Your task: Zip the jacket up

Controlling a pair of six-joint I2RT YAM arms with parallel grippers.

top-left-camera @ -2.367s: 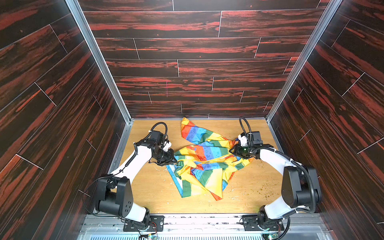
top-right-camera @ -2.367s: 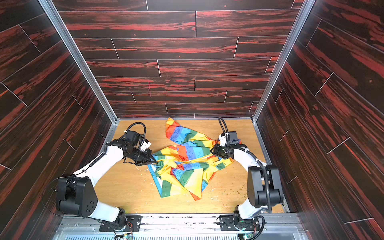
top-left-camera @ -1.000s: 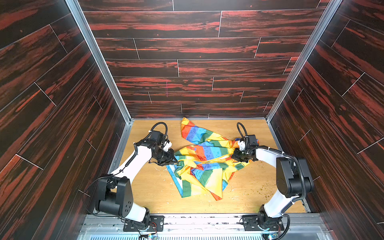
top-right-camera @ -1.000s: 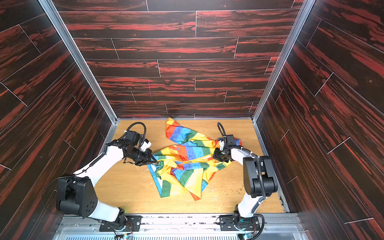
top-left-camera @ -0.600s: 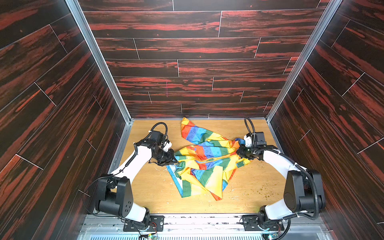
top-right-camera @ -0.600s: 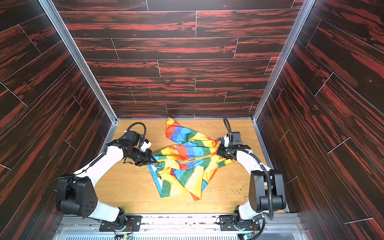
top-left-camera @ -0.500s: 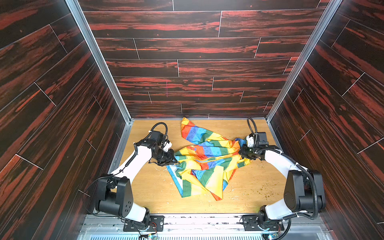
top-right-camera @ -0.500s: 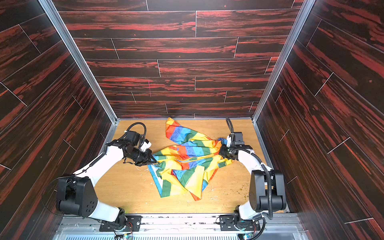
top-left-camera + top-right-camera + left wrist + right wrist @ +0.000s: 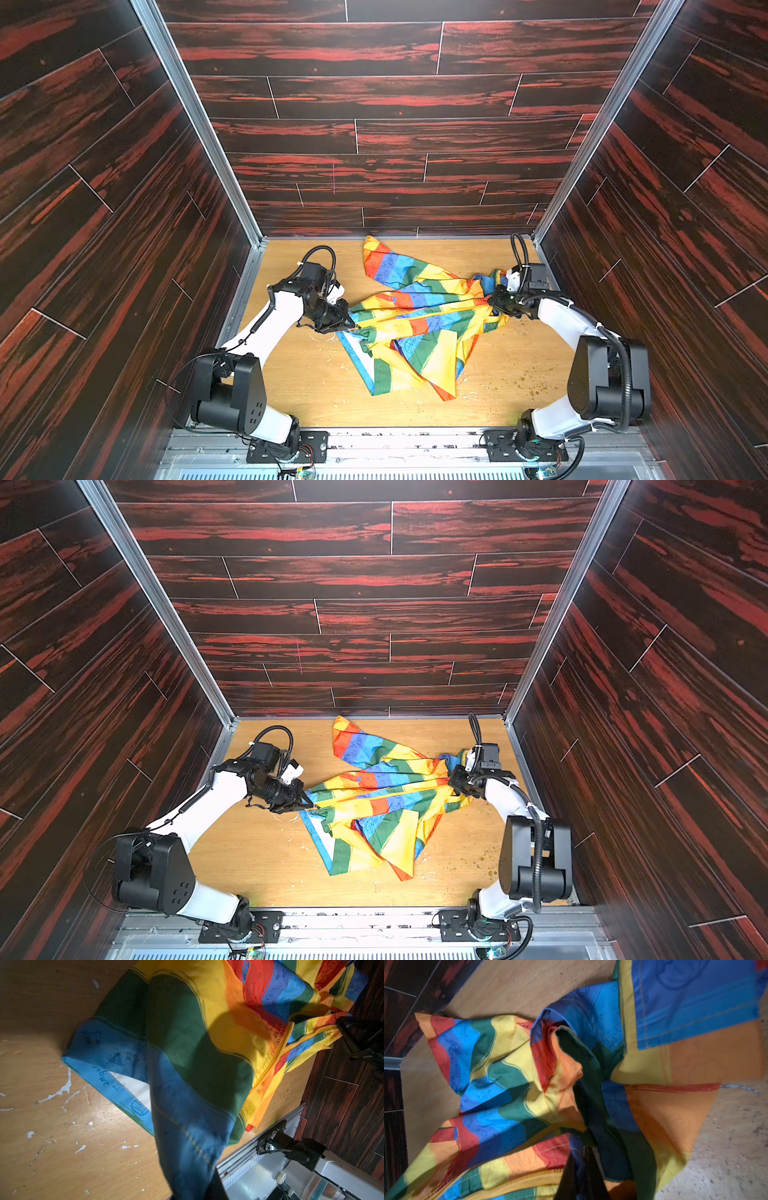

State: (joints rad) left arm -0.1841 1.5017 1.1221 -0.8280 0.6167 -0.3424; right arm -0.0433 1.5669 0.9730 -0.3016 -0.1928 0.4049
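Jacket (image 9: pixel 419 332) sits crumpled mid-table (image 9: pixel 299 386), loose flaps spilling toward the lower middle of the frame. Further up, your left gripper (image 9: pixel 347 323) is pinched closed on its left end and your right gripper (image 9: pixel 494 300) is pinched closed on the right end, with the zipper (image 9: pixel 419 311) taut between them. Beyond, one flap reaches toward the upper middle. Risk: pull harder and the thin fabric slips out of a jaw, or the cloth bunched at the right grip snags the zipper.

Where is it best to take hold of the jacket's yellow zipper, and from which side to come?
Probably its middle stretch, from above. The zipper runs taut and nearly straight across the top of the jacket, between the shut left hand and right hand, apparently uncovered there.
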